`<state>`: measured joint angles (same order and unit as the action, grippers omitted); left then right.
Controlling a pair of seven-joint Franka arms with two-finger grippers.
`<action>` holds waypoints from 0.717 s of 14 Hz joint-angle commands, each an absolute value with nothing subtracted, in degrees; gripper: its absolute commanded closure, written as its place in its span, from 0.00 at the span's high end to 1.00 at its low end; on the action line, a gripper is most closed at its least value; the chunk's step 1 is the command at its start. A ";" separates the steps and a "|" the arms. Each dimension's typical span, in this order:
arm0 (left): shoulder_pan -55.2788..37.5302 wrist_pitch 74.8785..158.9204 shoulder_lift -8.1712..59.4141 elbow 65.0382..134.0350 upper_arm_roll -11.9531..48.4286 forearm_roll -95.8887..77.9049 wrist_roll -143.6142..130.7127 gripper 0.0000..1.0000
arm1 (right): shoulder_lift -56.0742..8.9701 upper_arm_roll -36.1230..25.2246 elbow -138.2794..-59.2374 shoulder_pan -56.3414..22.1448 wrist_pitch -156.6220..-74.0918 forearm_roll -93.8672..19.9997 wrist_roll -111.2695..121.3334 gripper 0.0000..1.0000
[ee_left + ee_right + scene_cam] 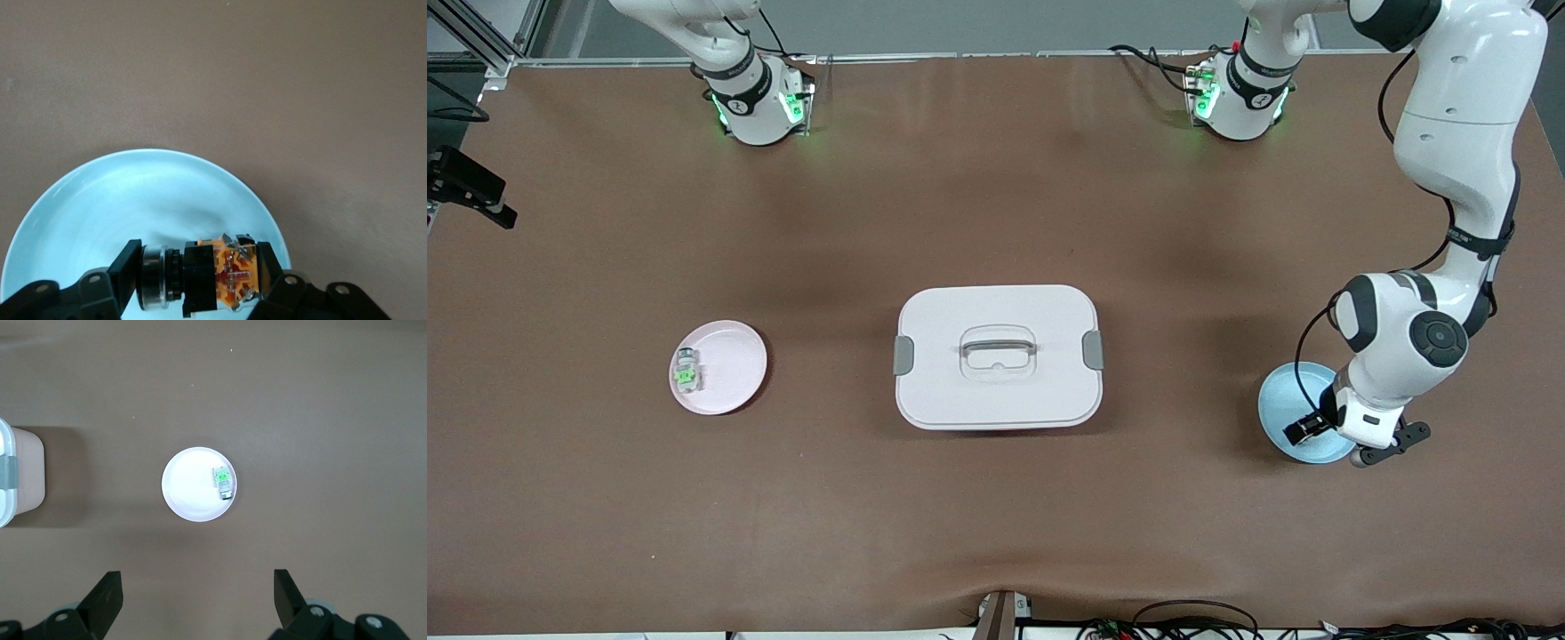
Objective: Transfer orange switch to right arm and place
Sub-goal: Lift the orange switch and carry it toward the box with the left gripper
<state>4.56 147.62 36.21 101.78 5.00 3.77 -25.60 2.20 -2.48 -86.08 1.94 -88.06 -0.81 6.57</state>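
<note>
The left gripper (200, 280) sits low over the blue plate (100, 200) at the left arm's end of the counter, jaws clenched on the orange switch (220, 277); the right gripper (197, 600) waits high over the pink plate (190, 487), jaws released.

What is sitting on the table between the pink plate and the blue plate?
The white lidded box sits between the pink plate and the blue plate, with bare brown table either side. The front view shows it.
</note>
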 commanded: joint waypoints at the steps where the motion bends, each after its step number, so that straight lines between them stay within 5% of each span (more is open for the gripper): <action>1: 4.39 137.41 27.44 103.36 7.99 4.22 -30.65 0.00 | 3.25 -2.55 -86.57 2.02 -88.16 -0.09 7.21 1.00; 10: 4.75 118.23 14.42 101.26 22.04 0.71 -48.92 0.00 | 3.08 -2.72 -86.40 2.99 -89.73 -0.09 6.69 1.00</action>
